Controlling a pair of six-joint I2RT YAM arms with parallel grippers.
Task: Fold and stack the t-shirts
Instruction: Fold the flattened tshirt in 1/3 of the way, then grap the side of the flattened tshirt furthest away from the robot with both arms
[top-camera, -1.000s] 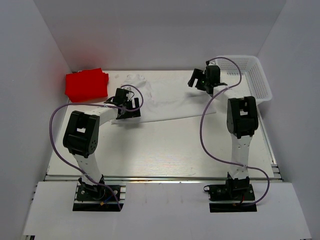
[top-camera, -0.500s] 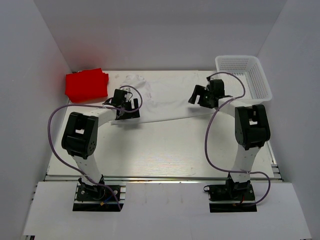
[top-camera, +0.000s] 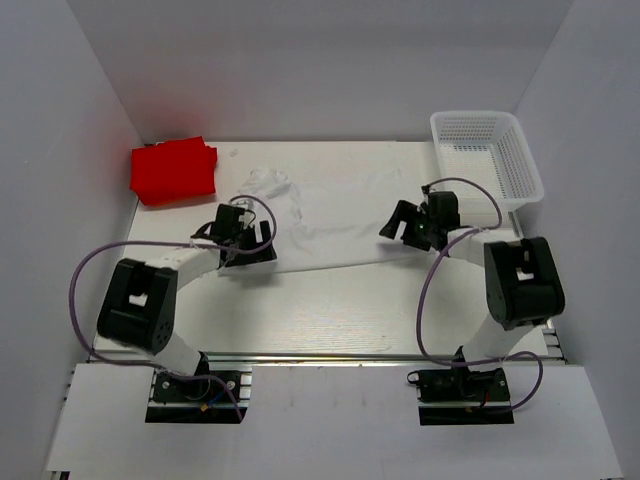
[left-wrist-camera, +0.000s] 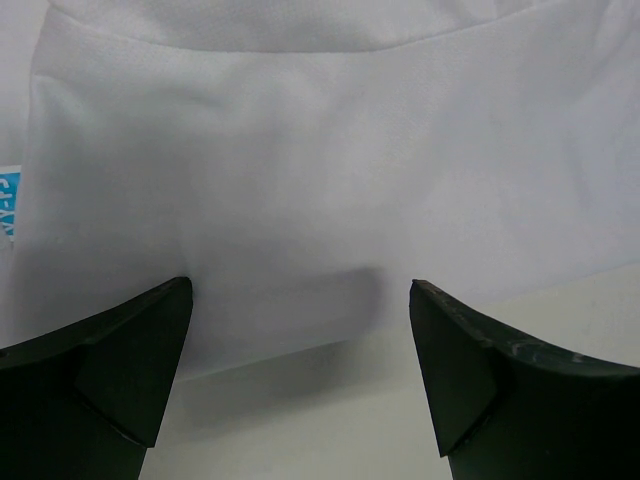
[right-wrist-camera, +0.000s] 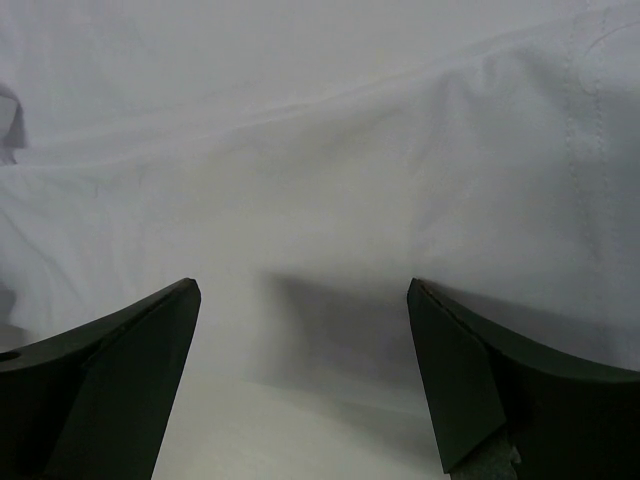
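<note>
A: How are the claws seen?

B: The left claw (left-wrist-camera: 300, 290) and the right claw (right-wrist-camera: 300, 285) are both opened wide, and nothing is gripped. Each is held low at the near edge of the white shirt (top-camera: 335, 210).

A: And the shirts?

B: The white shirt is spread at the middle of the surface (top-camera: 330, 310). The red shirt (top-camera: 173, 170) is laid folded at the far left corner, apart from it.

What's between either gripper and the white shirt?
Nothing visible. The left gripper and right gripper press, open, on the white shirt at its near edge and drag it toward the near side; only cloth and table show between their fingers.
</note>
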